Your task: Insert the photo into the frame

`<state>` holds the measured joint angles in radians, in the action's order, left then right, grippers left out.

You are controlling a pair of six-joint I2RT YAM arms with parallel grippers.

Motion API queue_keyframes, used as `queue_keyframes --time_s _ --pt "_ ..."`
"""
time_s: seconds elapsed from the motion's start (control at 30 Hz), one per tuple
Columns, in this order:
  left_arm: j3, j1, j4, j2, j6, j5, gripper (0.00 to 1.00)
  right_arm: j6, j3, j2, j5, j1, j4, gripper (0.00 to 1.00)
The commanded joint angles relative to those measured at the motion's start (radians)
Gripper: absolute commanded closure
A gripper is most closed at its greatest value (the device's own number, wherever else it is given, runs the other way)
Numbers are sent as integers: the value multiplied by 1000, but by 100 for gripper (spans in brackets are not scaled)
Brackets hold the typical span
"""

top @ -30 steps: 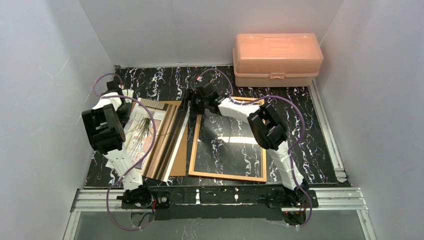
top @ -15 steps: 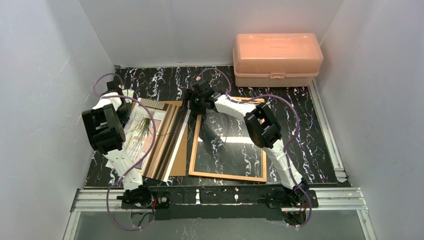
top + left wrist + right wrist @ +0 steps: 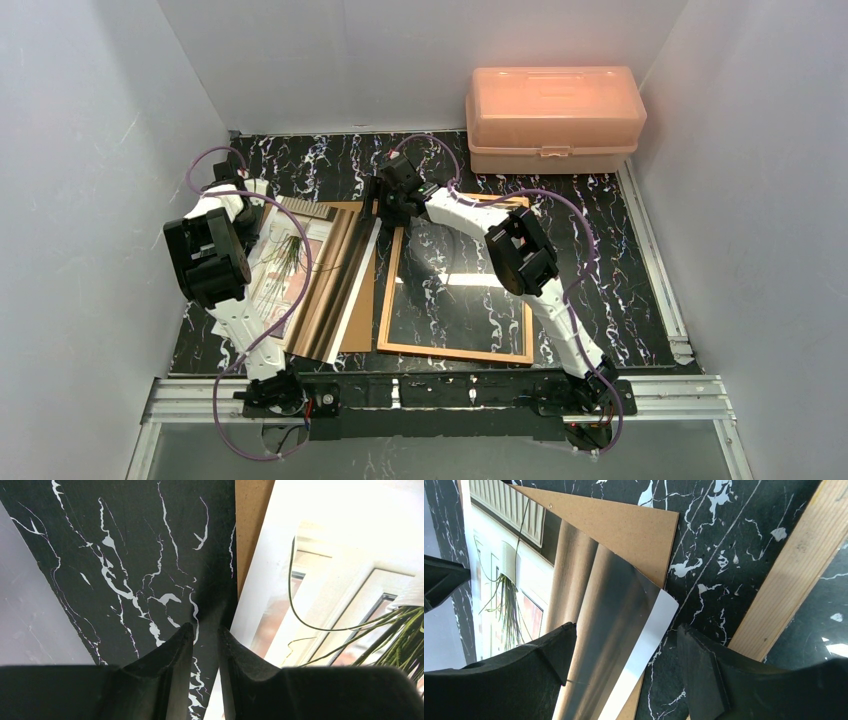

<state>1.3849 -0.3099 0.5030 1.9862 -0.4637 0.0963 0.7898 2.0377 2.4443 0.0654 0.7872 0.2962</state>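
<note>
At the far left of the desk [image 3: 620, 260] the left gripper [image 3: 205, 632] is mostly lost from above behind its own arm. Its wrist view shows the two fingers drawn close, with only a thin slit of black marble between them. Nothing sits in that slit, and the right finger's tip stands just at the left edge of the photo [image 3: 335, 280]. Whether it touches the paper cannot be made out.

The photo lies on the left half of the desk, not in the frame [image 3: 455, 352]. Its left part is covered from above by the left arm and crossed by a purple cable [image 3: 300, 262]. It rests on a brown backing board [image 3: 362, 310], which shows only as a strip along its right side and a corner at the far end. The photo's far right corner lies face up and shows its white border.

The right gripper [image 3: 626, 629] hangs over that corner with its fingers spread wide, one on either side of it, and grips nothing. The right arm reaches across the frame's far left corner and hides it from above.

The frame lies flat just right of the board, near the middle of the desk. A pale glare [image 3: 462, 281] lies on the marble inside its rails, and whether a clear pane sits there is hard to tell.

A pink plastic box [image 3: 555, 115] stands shut at the desk's far edge toward the right corner, well apart from both grippers
</note>
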Motion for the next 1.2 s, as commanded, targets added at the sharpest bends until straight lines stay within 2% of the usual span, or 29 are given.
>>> queue_keyframes --time_s 0.0,0.37,0.6,0.8,1.03,1.17 --pt "-32 12 105 51 17 -92 76 4 31 48 -52 -5 40 19" --pt "-23 12 110 56 14 -91 77 47 -5 45 -23 -4 -38 20" --pt "-24 12 110 56 11 -89 78 96 -96 14 104 -7 -234 22" --pt "-29 12 109 53 8 -89 78 113 -180 -41 139 -10 -364 24" --pt "-27 12 113 50 6 -87 78 96 -227 -110 108 -9 -365 27" --pt "-24 12 117 48 7 -90 79 72 -240 -138 81 -7 -334 34"
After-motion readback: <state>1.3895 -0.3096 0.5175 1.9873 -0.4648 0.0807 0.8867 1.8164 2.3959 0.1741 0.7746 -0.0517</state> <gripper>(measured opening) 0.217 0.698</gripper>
